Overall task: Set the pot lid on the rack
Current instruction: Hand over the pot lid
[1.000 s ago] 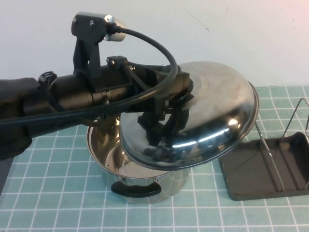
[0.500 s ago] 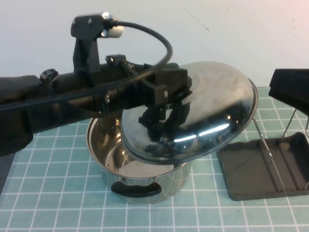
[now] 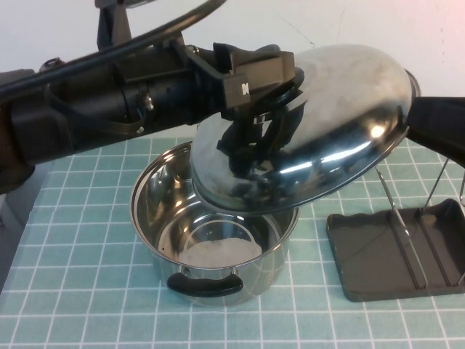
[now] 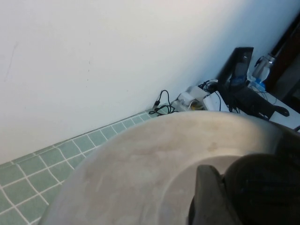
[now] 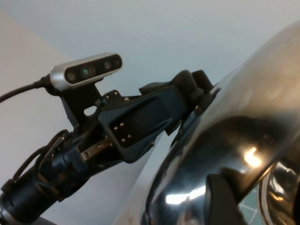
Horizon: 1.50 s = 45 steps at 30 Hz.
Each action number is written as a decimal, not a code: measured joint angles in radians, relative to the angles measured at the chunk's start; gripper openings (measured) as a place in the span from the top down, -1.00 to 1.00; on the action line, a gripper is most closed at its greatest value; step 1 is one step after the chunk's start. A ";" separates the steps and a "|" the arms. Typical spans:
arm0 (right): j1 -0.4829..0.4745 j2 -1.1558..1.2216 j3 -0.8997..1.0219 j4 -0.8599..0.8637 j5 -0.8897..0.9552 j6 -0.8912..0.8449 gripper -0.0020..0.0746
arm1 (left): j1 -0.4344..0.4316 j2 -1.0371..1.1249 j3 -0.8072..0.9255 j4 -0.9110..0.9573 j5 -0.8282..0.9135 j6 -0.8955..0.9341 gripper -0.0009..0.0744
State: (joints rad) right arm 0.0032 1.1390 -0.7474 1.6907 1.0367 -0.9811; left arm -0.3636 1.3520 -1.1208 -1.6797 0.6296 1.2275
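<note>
One round domed shiny steel pot lid (image 3: pixel 320 123) hung tilted above the deep steel pot (image 3: pixel 214 240), my left gripper (image 3: pixel 265 109) pinching its black knob. My right gripper (image 3: pixel 436 127) sat just beyond the lid's far edge, above the dark grey plastic rack (image 3: pixel 378 258); its jaws I cannot tell.

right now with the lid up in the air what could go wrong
The left gripper holds the pot lid by its knob, tilted above the open pot; a slip could drop it onto the pot rim. The right gripper sits right at the lid's far edge, so the two arms could knock together. The rack has thin wire dividers the lid could snag on.
</note>
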 joint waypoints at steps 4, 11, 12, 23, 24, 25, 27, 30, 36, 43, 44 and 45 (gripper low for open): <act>0.000 0.000 0.000 0.000 -0.006 -0.004 0.12 | 0.000 0.000 0.000 0.004 0.011 -0.004 0.09; 0.000 0.000 0.000 0.000 -0.017 -0.004 0.12 | 0.000 0.021 0.000 0.004 0.049 -0.006 0.09; 0.000 0.000 0.000 -0.002 -0.020 -0.004 0.12 | 0.000 0.031 0.000 0.004 0.060 -0.006 0.09; -0.003 0.000 0.000 -0.005 -0.036 0.002 0.11 | -0.120 0.097 0.000 -0.007 0.003 0.040 0.09; -0.003 0.001 0.000 -0.006 -0.041 0.002 0.11 | -0.134 0.097 -0.002 -0.009 -0.005 0.049 0.09; -0.003 0.001 0.000 -0.006 -0.045 0.002 0.12 | -0.148 0.097 -0.002 -0.009 -0.013 0.054 0.09; -0.003 0.001 0.000 -0.006 -0.052 0.002 0.17 | -0.171 0.097 -0.006 -0.011 -0.028 0.070 0.09; -0.002 0.001 0.000 -0.004 -0.053 -0.007 0.44 | -0.181 0.100 -0.006 -0.002 -0.040 0.082 0.09; 0.000 0.002 -0.001 0.006 -0.038 -0.023 0.61 | -0.183 0.107 -0.006 -0.003 -0.059 0.090 0.09; 0.000 0.002 -0.001 0.006 -0.040 -0.054 0.61 | -0.186 0.107 -0.006 -0.005 -0.066 0.163 0.09; 0.000 0.002 -0.001 0.006 -0.040 -0.058 0.61 | -0.186 0.107 -0.006 -0.007 -0.067 0.181 0.09; 0.000 0.002 -0.001 0.006 -0.040 -0.069 0.61 | -0.186 0.107 -0.006 -0.007 -0.067 0.192 0.09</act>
State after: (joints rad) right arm 0.0033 1.1412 -0.7487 1.6964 0.9966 -1.0505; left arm -0.5493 1.4588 -1.1267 -1.6870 0.5621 1.4191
